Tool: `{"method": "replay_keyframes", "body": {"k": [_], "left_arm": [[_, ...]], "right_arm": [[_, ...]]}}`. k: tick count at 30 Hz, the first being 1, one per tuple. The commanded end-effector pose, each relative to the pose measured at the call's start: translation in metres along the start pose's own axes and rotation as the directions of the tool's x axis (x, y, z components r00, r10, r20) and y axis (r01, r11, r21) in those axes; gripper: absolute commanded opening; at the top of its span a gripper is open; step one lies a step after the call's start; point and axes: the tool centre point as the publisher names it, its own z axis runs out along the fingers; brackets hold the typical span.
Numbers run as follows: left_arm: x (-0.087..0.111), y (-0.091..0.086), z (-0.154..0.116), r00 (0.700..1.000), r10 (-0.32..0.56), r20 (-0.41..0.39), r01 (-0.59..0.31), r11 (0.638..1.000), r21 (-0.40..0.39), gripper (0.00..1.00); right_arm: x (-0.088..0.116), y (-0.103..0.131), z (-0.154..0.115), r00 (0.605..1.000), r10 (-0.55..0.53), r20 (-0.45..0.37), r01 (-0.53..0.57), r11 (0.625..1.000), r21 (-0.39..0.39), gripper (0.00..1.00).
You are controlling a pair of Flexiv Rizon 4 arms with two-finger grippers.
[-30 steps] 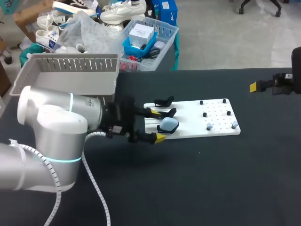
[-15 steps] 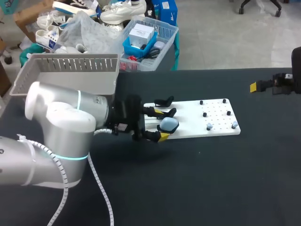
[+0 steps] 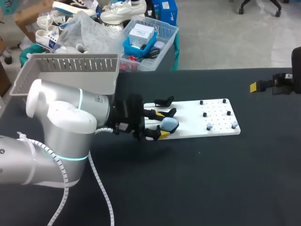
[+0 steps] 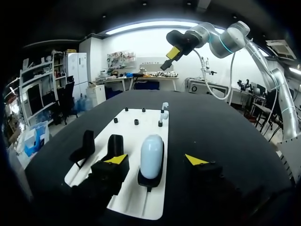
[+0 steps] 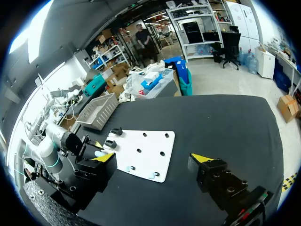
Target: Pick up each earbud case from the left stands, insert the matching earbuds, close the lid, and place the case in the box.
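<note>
The left gripper (image 4: 155, 160) was open, one yellow-tipped finger on each side of a pale blue earbud case (image 4: 151, 155), neither finger touching it. The case rested on a black stand (image 4: 149, 181) at the near end of a white board (image 4: 134, 136). Its long axis pointed straight ahead along the fingers, so they faced its long flanks, and closing would likely pinch its narrow width. Two empty stands (image 4: 86, 145) sat just beside the left finger. The right gripper (image 5: 154, 157), open and empty, hung well apart near the table's right edge, leaving the left arm much the nearer. The grey slatted box (image 3: 70, 75) stood behind the left arm.
</note>
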Motion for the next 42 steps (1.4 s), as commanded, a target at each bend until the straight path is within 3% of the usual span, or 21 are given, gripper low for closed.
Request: {"method": "replay_keyframes", "body": {"k": [1, 17, 23, 42], "left_arm": [[0.0, 0.003, 0.002, 1.0, -0.001, -0.005, 0.001, 1.0, 0.004, 0.74], [0.001, 0.009, 0.003, 1.0, 0.001, -0.021, -0.001, 1.0, 0.015, 0.67], [0.001, 0.014, 0.003, 1.0, 0.0, -0.022, 0.001, 1.0, 0.007, 0.56], [0.004, 0.018, 0.006, 0.999, -0.005, -0.036, 0.005, 1.0, 0.0, 0.56]], "right_arm": [[0.0, 0.0, 0.0, 1.0, 0.0, 0.0, 0.0, 1.0, 0.0, 1.0], [0.0, 0.0, 0.0, 1.0, 0.0, 0.0, 0.0, 1.0, 0.0, 1.0], [0.0, 0.0, 0.0, 1.0, 0.0, 0.0, 0.0, 1.0, 0.0, 1.0], [0.0, 0.0, 0.0, 1.0, 0.0, 0.0, 0.0, 1.0, 0.0, 1.0]]}}
